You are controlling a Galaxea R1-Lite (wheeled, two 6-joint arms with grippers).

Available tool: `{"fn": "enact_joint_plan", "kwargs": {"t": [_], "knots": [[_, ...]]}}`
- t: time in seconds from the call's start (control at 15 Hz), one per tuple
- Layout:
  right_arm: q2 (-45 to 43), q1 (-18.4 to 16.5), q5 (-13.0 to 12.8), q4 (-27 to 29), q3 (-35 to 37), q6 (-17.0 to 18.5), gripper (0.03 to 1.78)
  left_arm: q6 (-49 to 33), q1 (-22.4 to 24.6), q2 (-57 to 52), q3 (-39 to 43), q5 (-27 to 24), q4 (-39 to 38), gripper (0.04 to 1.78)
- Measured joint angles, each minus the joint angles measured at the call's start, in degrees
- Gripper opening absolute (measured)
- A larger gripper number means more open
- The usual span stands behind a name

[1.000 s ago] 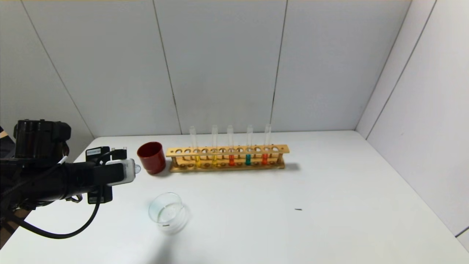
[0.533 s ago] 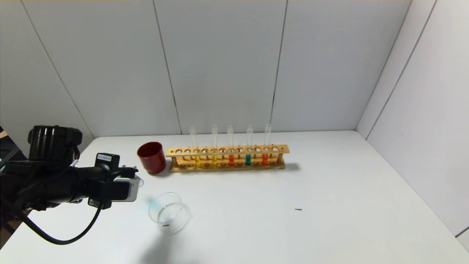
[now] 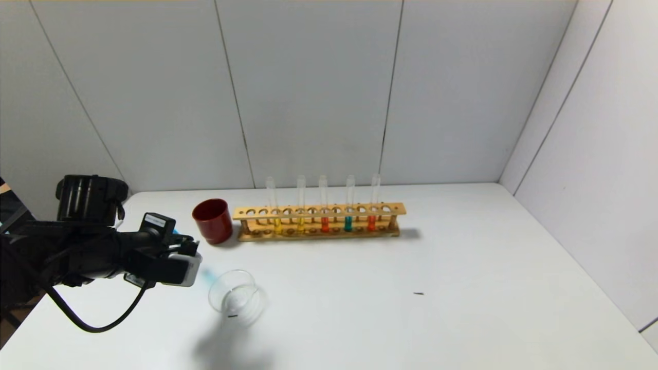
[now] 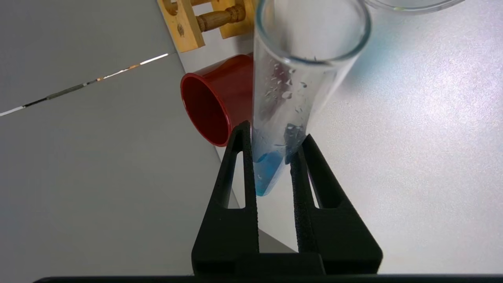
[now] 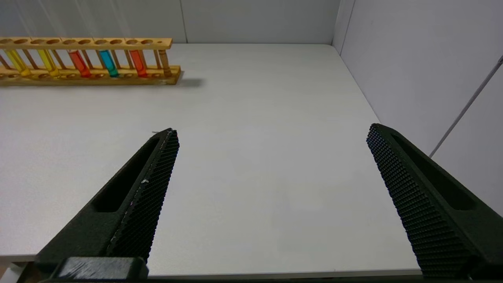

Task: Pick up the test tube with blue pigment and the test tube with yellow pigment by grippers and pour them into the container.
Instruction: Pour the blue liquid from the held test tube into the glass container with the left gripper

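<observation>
L hand (image 4: 274, 147) clamps blue-pigment tube (image 4: 294, 98) tilted by dish (image 3: 234, 297); R hand (image 5: 271, 141) spread wide; wrist label unreadable.

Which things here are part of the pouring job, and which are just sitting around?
In the job: blue test tube held in left gripper; yellow test tubes in the rack; glass container; right gripper, open and idle.

Lying about: red cup; orange-red tubes; wooden rack.
</observation>
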Motion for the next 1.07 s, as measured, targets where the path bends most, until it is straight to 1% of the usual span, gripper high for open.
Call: {"fn": "enact_joint_plan", "kwargs": {"t": [0.33,0.53,0.8,1.07], "knots": [[0.0,0.0,0.0,0.0,0.0,0.0,1.75,3.0,-1.4,1.5,-1.1,2.6,0.1,0.30],[0.0,0.0,0.0,0.0,0.0,0.0,1.75,7.4,-1.9,2.3,-2.9,4.5,0.3,0.30],[0.0,0.0,0.0,0.0,0.0,0.0,1.75,11.6,-2.2,3.8,-4.2,4.7,0.6,0.30],[0.0,0.0,0.0,0.0,0.0,0.0,1.75,12.8,-3.6,5.5,-4.9,5.7,0.1,0.30]]}}
